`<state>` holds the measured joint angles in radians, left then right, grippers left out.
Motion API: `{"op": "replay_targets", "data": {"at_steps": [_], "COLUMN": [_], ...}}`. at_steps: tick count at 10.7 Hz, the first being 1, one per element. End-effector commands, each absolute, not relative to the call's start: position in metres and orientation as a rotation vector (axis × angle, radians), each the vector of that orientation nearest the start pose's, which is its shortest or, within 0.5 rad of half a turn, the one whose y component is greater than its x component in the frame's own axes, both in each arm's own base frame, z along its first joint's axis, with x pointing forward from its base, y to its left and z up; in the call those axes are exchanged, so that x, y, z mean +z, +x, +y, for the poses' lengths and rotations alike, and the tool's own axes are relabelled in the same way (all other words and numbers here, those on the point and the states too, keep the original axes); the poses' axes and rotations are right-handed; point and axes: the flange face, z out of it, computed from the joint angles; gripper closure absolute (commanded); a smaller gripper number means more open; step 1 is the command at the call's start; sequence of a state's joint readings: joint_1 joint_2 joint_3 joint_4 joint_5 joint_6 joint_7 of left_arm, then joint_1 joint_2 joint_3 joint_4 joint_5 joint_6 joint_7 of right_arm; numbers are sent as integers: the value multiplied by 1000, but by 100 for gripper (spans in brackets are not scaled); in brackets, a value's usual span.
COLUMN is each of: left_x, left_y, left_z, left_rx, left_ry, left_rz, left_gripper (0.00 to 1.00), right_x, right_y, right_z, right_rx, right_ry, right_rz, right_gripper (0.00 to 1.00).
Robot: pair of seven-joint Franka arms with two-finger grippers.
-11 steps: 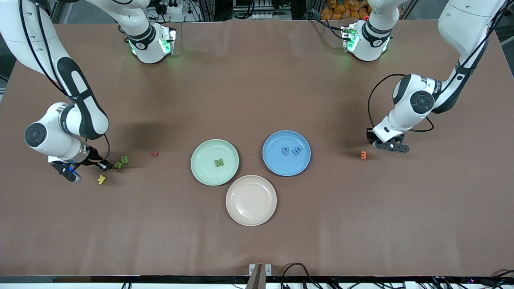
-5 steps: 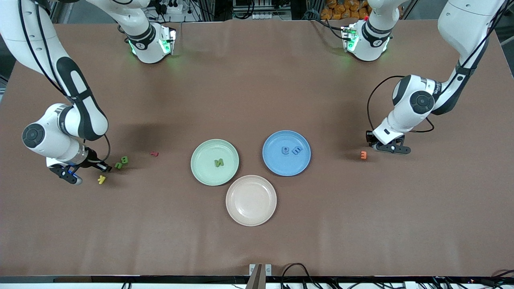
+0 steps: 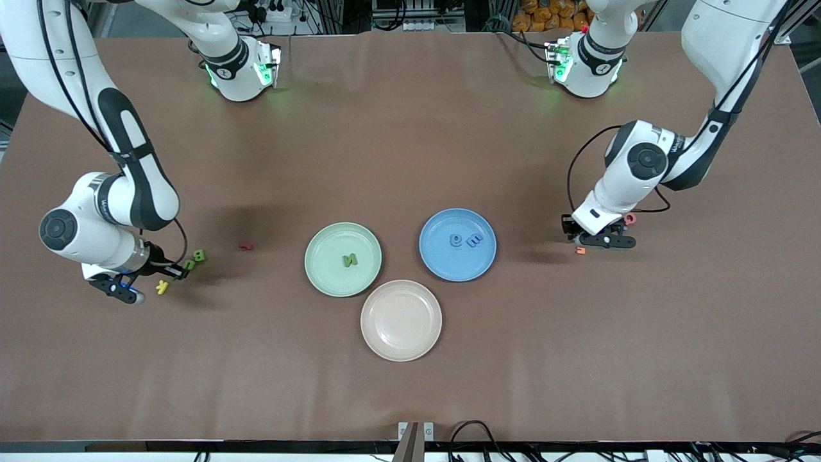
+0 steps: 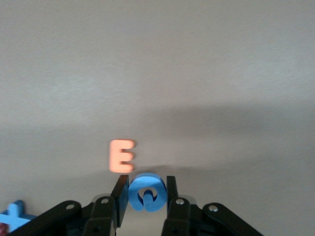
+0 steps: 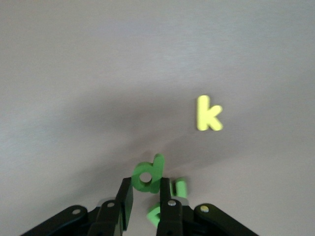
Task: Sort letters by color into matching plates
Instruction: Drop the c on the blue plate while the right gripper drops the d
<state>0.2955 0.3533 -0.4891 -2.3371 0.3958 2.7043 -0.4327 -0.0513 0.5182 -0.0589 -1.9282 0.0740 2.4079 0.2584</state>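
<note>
Letters are now lifted at both ends of the counter: the left end effector [image 4: 143,196] pinches a blue letter [image 4: 146,192] above the orange E [image 4: 121,156], the right end effector [image 5: 146,202] a green d [image 5: 147,175], each ready for carrying to its matching plate.

Brown table [image 3: 410,128] with 3 plates [image 3: 401,320], scattered letters [image 3: 162,287]

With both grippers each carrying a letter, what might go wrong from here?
1. The right gripper pinches the small green letter d only at its lower edge, so it may slip out on the way to the round mint green plate.
2. The left gripper, shut on the chunky blue letter, hangs just over the orange letter E and might nudge it.
</note>
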Motion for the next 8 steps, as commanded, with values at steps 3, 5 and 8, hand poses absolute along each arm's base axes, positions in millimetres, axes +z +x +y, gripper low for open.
{"op": "replay_targets", "data": {"at_steps": [3, 5, 8], "left_x": [239, 244, 259], "left_y": [512, 508, 496], "left_z": [-211, -251, -304], "left_rx": [-126, -151, -203], "left_ry": [-3092, -3114, -3140], "left_rz": [-58, -164, -288], "left_gripper": [100, 100, 100], "right_x": [247, 251, 269], "right_y": [638, 636, 629], "right_z": [29, 93, 182], "right_rx": [90, 80, 142], "right_ry": [-3102, -3104, -3120], "right_rz": [405, 330, 341], "right_gripper": [82, 82, 82]}}
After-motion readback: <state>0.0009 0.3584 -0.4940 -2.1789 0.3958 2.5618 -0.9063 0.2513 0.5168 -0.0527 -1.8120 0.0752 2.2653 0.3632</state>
